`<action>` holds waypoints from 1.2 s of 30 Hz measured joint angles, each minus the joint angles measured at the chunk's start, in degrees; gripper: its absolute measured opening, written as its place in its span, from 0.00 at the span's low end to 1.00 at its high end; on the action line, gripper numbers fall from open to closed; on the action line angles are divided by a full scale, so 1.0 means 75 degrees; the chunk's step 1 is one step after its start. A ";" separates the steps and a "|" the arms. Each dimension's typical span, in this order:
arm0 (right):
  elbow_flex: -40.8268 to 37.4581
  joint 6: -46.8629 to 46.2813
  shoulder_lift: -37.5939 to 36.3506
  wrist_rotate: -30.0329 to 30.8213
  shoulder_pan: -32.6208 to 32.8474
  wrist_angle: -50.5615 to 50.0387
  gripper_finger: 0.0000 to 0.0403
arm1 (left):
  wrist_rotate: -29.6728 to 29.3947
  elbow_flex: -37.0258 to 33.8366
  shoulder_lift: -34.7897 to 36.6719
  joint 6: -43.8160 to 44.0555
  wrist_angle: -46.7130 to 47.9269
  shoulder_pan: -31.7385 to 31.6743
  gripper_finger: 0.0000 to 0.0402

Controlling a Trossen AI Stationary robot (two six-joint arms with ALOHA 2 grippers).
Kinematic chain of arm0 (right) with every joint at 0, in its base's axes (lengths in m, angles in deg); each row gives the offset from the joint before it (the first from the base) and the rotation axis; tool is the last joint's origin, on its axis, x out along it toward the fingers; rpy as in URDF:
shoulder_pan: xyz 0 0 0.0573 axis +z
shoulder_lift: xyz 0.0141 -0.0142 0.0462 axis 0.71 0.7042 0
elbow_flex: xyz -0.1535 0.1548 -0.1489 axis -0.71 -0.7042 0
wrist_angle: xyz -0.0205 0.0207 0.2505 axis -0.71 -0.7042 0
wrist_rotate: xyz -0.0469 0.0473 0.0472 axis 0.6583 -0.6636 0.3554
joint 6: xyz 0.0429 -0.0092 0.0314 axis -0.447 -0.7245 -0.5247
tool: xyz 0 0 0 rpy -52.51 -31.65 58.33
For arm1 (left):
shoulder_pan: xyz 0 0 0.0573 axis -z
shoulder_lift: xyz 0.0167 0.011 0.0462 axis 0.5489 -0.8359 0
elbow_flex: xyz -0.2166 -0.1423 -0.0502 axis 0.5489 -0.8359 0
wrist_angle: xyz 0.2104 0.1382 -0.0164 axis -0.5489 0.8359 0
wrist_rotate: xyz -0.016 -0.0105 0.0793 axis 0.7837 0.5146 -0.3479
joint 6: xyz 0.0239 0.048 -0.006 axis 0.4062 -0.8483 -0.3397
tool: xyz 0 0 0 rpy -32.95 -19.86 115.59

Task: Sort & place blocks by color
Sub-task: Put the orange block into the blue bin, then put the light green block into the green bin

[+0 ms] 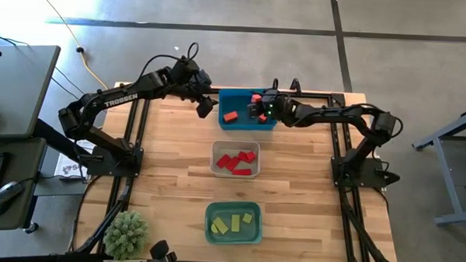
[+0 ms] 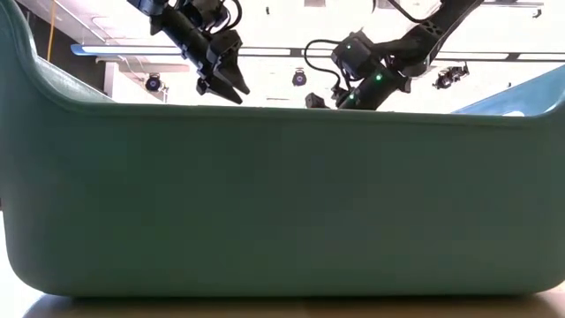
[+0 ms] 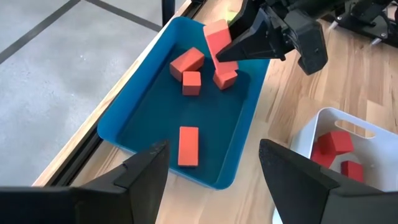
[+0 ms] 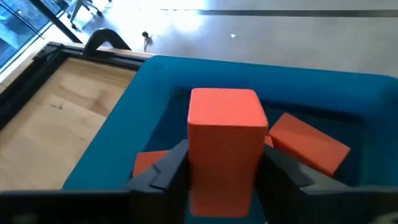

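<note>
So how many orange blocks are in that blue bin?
5: four lie in the blue bin, one apart, and one orange block is held above by the right jaws. Some may be hidden.

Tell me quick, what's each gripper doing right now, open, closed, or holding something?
Left gripper: open, holding nothing, beside the blue bin.
Right gripper: closed on an orange block, over the blue bin.

One camera looks straight down on the whole worktop [image 1: 177, 168]. Another sits at worktop level, pressed against the teal bin [image 2: 282, 203]. Both wrist cameras look closely into the blue bin [image 3: 149, 93].
</note>
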 joint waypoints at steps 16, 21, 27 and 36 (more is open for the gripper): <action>0.1243 0.0476 -0.0015 0.0066 -0.0228 -0.2665 0.63 | -0.0017 -0.0001 0.0000 -0.0001 0.0257 0.0000 0.59; 0.2197 0.0952 -0.0017 0.0304 -0.0461 -0.4464 0.63 | -0.0017 0.0000 0.0000 -0.0001 0.0247 0.0000 0.59; 0.3121 0.1730 -0.0017 0.0540 -0.0831 -0.5829 0.63 | -0.0015 0.0000 0.0000 -0.0001 0.0244 0.0000 0.59; 0.3739 0.2256 -0.0026 0.0637 -0.1378 -0.7235 0.63 | -0.0012 -0.0001 0.0000 0.0002 0.0226 0.0000 0.59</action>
